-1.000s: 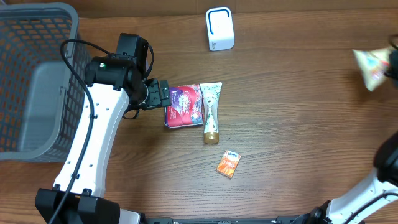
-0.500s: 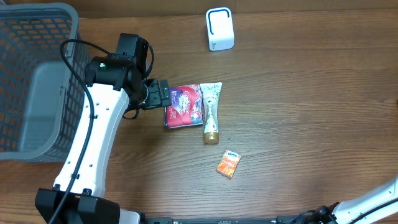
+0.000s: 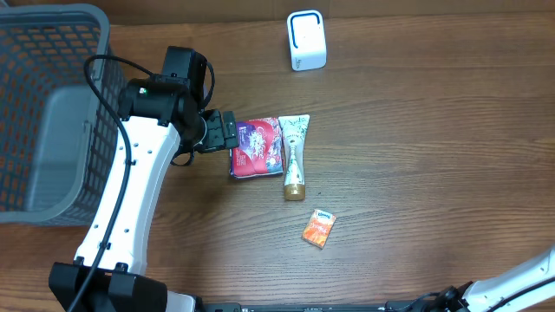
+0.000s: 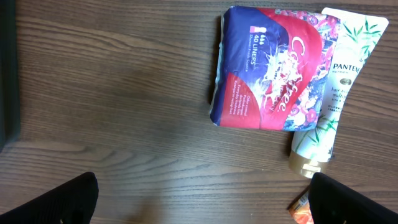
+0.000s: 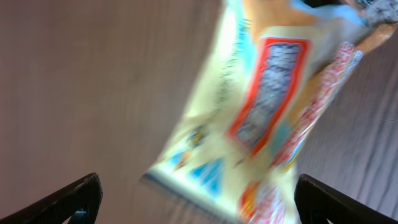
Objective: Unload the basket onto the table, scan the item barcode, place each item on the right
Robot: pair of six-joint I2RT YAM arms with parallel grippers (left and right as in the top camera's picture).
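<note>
A pale snack packet (image 5: 267, 106) with a red-framed label and blue marks fills the right wrist view, heavily blurred, loose above the brown table. My right gripper (image 5: 199, 202) is open, its jaws far apart and not touching the packet; that gripper is outside the overhead view. The white barcode scanner (image 3: 305, 40) stands at the back of the table. My left gripper (image 3: 227, 133) is open and hovers just left of a red and blue liner pack (image 3: 257, 148). Between its fingers (image 4: 74, 199) there is only bare wood.
A white Pantene tube (image 3: 295, 156) lies against the liner pack's right side. A small orange sachet (image 3: 318, 229) lies in front of them. A grey mesh basket (image 3: 43, 113) takes up the left end of the table.
The right gripper, shut on the pale packet at the right edge a second ago, has left the overhead view and opened, and the packet is loose. The left arm has not moved.
</note>
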